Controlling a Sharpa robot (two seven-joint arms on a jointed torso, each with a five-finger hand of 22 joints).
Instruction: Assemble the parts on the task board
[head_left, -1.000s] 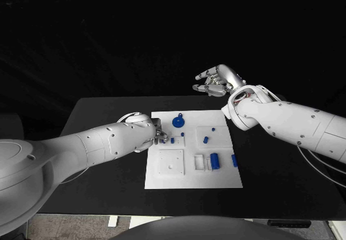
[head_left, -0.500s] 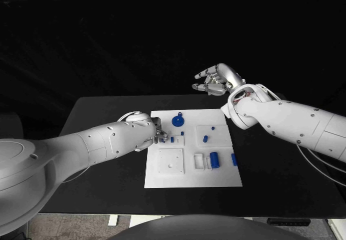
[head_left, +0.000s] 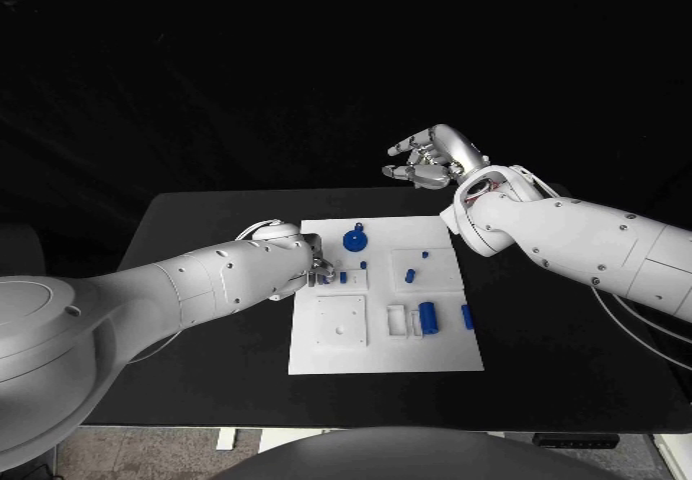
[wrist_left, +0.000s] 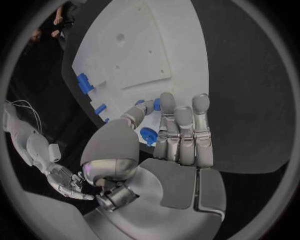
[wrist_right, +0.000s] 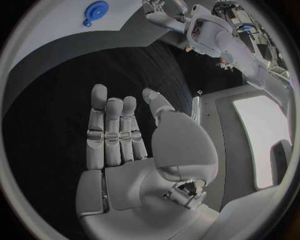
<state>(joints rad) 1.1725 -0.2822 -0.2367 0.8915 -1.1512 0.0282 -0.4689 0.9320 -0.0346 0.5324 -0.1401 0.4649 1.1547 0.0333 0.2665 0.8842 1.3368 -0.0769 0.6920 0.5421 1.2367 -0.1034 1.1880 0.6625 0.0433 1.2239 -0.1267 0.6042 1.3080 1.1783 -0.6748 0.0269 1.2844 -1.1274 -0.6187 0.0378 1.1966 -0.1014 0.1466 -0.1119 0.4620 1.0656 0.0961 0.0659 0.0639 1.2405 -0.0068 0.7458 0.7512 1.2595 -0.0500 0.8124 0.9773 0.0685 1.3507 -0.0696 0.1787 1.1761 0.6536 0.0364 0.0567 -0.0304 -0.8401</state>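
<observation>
The silver left hand (head_left: 315, 268) is pinching a small blue peg (wrist_left: 156, 104) over the white task board (head_left: 382, 352), while the silver right hand (head_left: 433, 158) is hovering beyond the table, fingers apart, holding nothing.

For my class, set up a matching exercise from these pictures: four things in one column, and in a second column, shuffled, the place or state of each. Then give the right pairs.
Things:
1. left hand
2. right hand
3. round blue part
4. large blue cylinder

Places or states:
A. lies in a recess toward the near right of the task board
B. raised beyond the table's far edge, holding nothing
C. low at the board's left edge, fingers on a small blue part
D. lies near the board's far edge

Pairs: 1-C, 2-B, 3-D, 4-A
</observation>
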